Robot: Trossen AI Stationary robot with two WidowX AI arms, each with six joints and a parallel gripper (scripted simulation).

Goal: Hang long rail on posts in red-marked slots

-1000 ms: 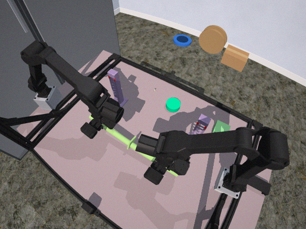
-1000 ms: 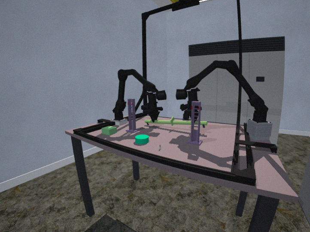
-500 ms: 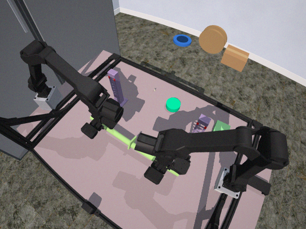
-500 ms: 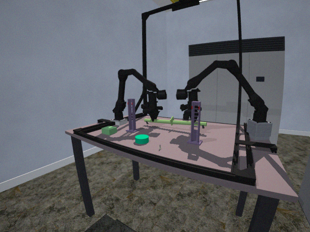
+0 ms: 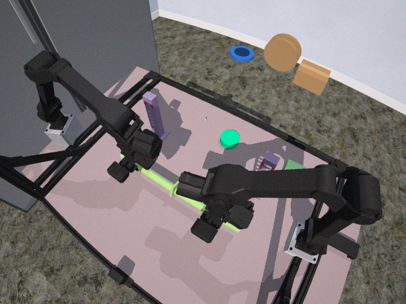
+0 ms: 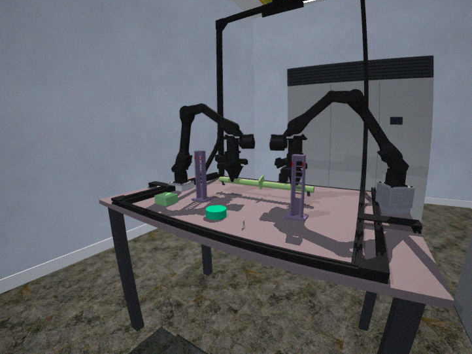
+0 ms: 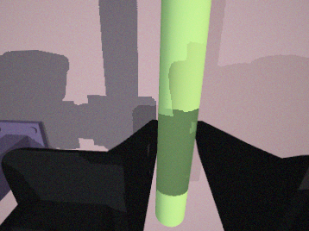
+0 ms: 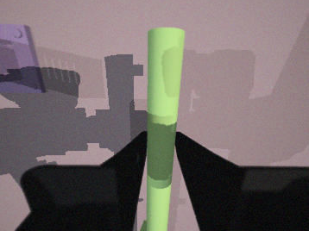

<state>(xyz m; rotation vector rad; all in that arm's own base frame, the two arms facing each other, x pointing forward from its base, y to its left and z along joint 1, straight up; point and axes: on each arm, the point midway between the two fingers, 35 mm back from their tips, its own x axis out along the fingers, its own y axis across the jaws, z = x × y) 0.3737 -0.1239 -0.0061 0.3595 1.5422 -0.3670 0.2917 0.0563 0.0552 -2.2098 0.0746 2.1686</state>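
Rail (image 5: 158, 179) (image 6: 275, 185) (image 7: 183, 47) (image 8: 166, 69) up off the desk (image 5: 84, 230) (image 6: 334, 228) (image 7: 268, 26) (image 8: 237, 9), and you've got it in both hands! Your left tool (image 5: 134, 164) (image 6: 284, 180) (image 7: 176, 127) is clamped round it close to one end; your right tool (image 5: 215, 212) (image 6: 233, 178) (image 8: 160, 135) grips it toward the other, with that end poking out past the fingers. Look across from the top: the rail runs from far left to near right, its shadow lying apart below it. Beyond it stand your two upright purple posts, the left post (image 5: 154, 114) (image 6: 297, 209) (image 7: 36, 131) and the right post (image 5: 270, 160) (image 6: 201, 188) (image 8: 32, 69), red marks near their tops. The rail sits lower than those marks, off both posts, neither hook in a slot. Between the posts you have a green disc (image 5: 229, 139) (image 6: 216, 212), and a green block (image 5: 293, 165) (image 6: 166, 199) just beside the right one.
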